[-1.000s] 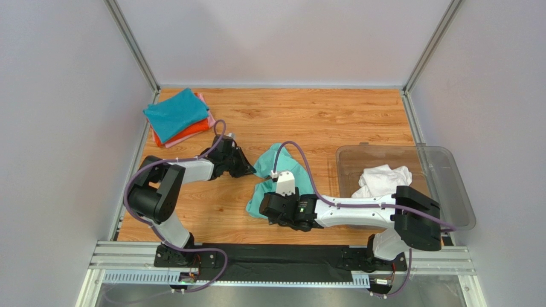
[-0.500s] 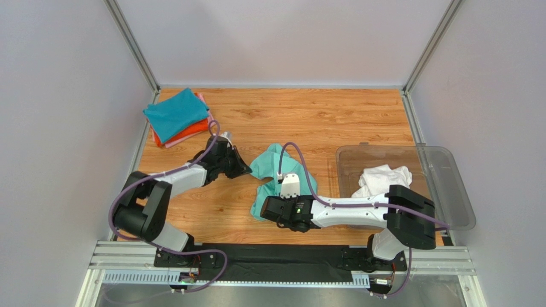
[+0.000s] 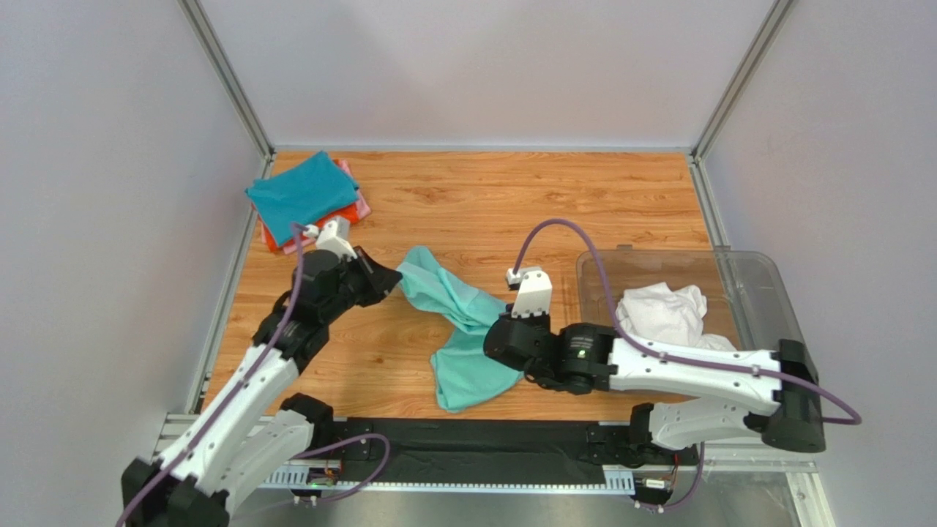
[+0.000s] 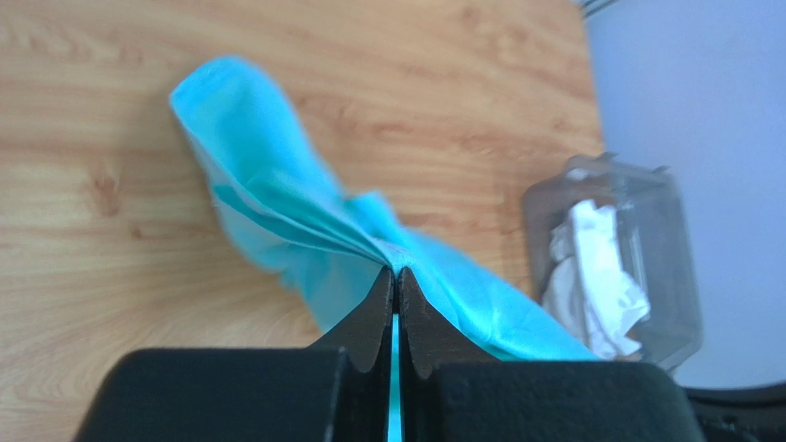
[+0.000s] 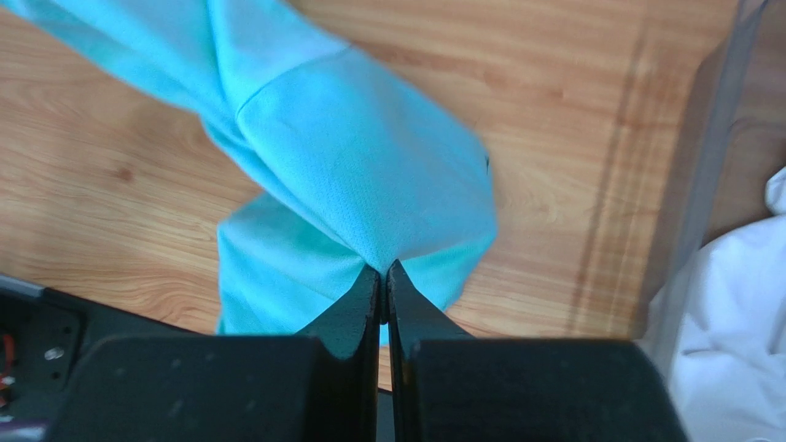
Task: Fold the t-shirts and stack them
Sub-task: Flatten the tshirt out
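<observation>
Top view first: the mint-green t-shirt (image 3: 471, 368) is strung out above the wooden tabletop (image 3: 572, 203), just to the left of the clear plastic bin (image 3: 770, 288), twisted like a rope between the two arms. The left end effector (image 3: 389, 277) is clenched on the shirt end farthest from the bin. The right end effector (image 3: 494, 333) is pinched on the cloth close beside the bin's left wall, and a loose flap spreads out nearer the arm bases. Inside the bin sits a crumpled white t-shirt (image 3: 660, 310). Well apart from the bin, over in the far left corner, there's the stack: a teal-blue t-shirt (image 3: 299, 195) on top, an orange-red t-shirt (image 3: 339, 223) under it, and the edge of a pink t-shirt (image 3: 349, 171) peeking out.

Over to the left wrist camera: the two black fingers (image 4: 376, 308) are pressed tight together, with mint fabric nipped right at the tips. From there the cloth bunches into pleats and runs off above the wood. The bin stands to the right of it, with the white shirt heaped inside.

Now the right wrist camera: the fingers (image 5: 355, 308) are closed hard on a fold of the same mint shirt. The cloth fans out wide beyond the tips, blurred at its edges. The bin's clear wall rises just to the right, with white fabric showing behind it.
</observation>
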